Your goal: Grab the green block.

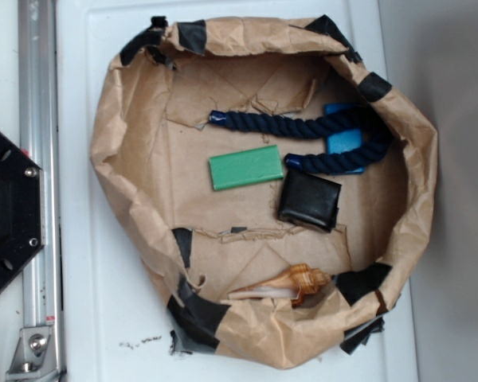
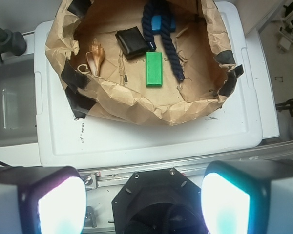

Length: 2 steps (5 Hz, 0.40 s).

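my gripper [image 2: 144, 202] hung wide open, well back from the brown paper nest [image 2: 136, 105], where the green block [image 2: 154, 68] lay flat between the black pad [image 2: 132, 42] and navy rope [image 2: 162, 34], so i judged closing across its short width safest.

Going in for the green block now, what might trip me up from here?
1. The green block lies near the dark blue rope and black pad; wide fingers might catch either.
2. The crumpled paper bag wall stands between the open gripper and the block; a low approach may snag it.
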Each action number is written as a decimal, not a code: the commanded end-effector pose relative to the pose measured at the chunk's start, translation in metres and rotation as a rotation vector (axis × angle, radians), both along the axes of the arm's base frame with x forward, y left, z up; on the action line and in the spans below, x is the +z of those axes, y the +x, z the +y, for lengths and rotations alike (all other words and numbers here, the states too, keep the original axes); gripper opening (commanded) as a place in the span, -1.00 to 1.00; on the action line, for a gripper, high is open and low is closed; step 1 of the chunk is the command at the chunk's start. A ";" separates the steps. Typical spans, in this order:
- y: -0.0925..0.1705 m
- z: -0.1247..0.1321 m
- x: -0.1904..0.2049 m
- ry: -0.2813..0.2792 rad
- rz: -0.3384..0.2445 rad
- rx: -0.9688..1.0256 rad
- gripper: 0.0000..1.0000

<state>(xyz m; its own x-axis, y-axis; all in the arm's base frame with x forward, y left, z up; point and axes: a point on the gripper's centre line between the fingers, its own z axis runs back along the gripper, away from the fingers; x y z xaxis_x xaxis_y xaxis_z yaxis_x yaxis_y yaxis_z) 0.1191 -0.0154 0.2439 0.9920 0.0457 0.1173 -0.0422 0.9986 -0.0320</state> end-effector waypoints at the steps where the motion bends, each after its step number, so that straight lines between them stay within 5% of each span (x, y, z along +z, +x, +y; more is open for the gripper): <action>1: 0.000 0.000 0.000 0.000 0.000 0.000 1.00; 2: 0.038 0.017 -0.031 0.003 -0.045 -0.027 1.00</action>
<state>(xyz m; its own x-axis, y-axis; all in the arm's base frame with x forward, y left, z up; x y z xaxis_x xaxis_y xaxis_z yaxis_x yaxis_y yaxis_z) 0.1583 -0.0007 0.2081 0.9902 0.0039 0.1396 -0.0004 0.9997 -0.0247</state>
